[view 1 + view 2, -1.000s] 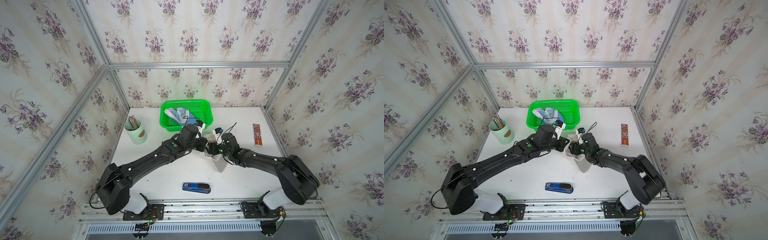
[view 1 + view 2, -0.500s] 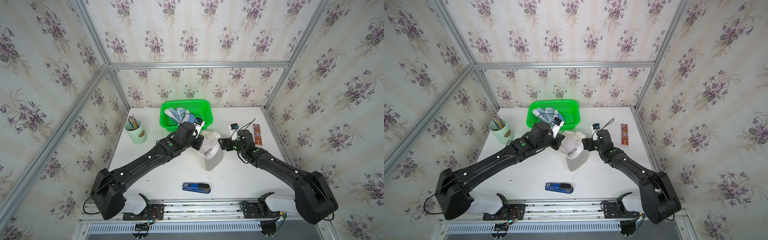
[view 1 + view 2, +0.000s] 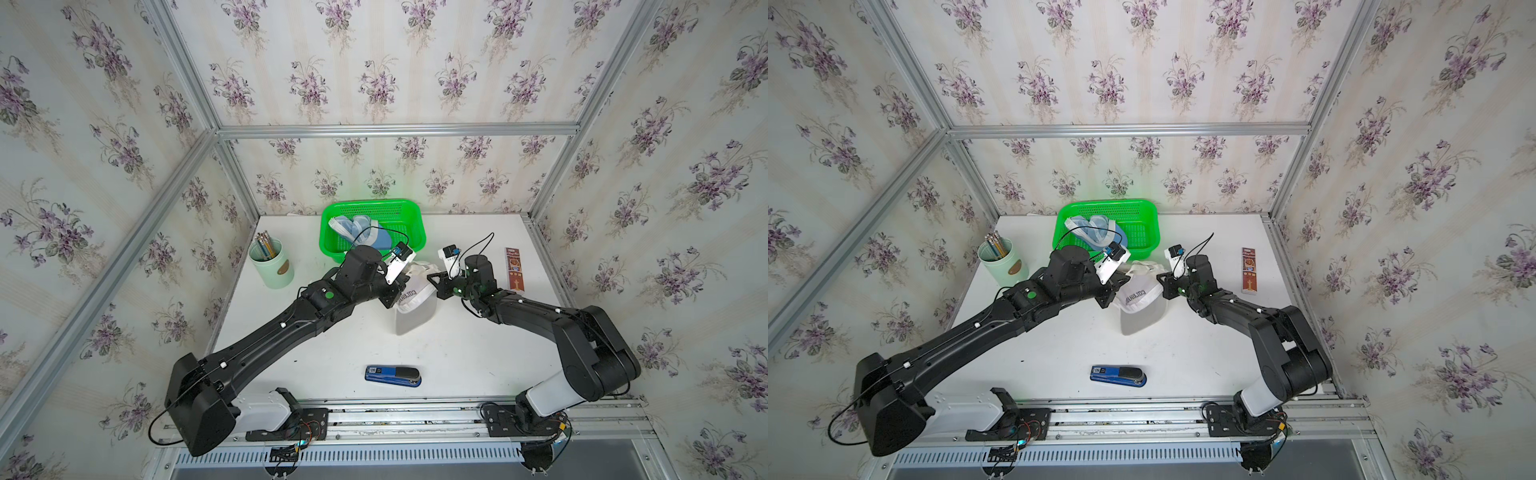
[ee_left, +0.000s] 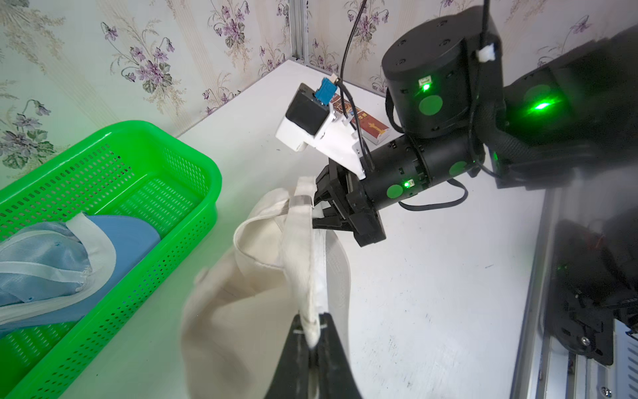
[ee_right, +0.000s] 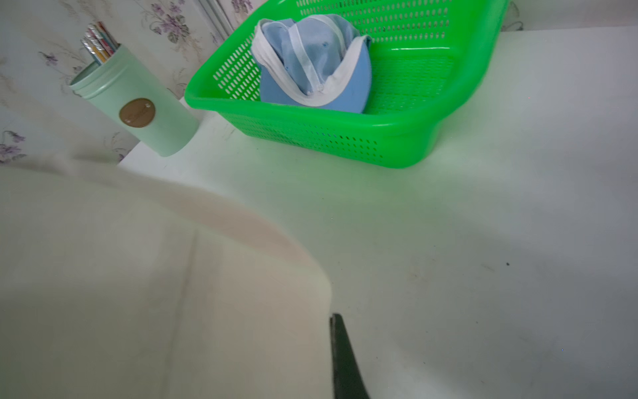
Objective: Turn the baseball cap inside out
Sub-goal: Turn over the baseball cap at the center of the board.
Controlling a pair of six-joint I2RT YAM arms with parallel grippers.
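The cream baseball cap (image 3: pixel 415 291) (image 3: pixel 1138 293) hangs above the middle of the table between both grippers, its brim pointing down toward the front. My left gripper (image 3: pixel 398 297) (image 4: pixel 312 331) is shut on the cap's (image 4: pixel 262 276) inner band at its left side. My right gripper (image 3: pixel 432 280) (image 4: pixel 319 210) is shut on the opposite edge of the band, to the right. In the right wrist view, cap fabric (image 5: pixel 138 276) fills the near side and hides one finger; only the other finger (image 5: pixel 340 345) shows.
A green basket (image 3: pixel 417 232) holding a blue cap (image 3: pixel 365 237) stands at the back, just behind the grippers. A mint cup of pencils (image 3: pixel 272 266) is back left. A blue stapler (image 3: pixel 392 376) lies near the front edge. A brown box (image 3: pixel 514 268) lies at the right.
The right gripper let go of the cap, drew back to the right with jaws open, then came in again and shut on the cap's right edge. The left gripper kept its hold throughout.
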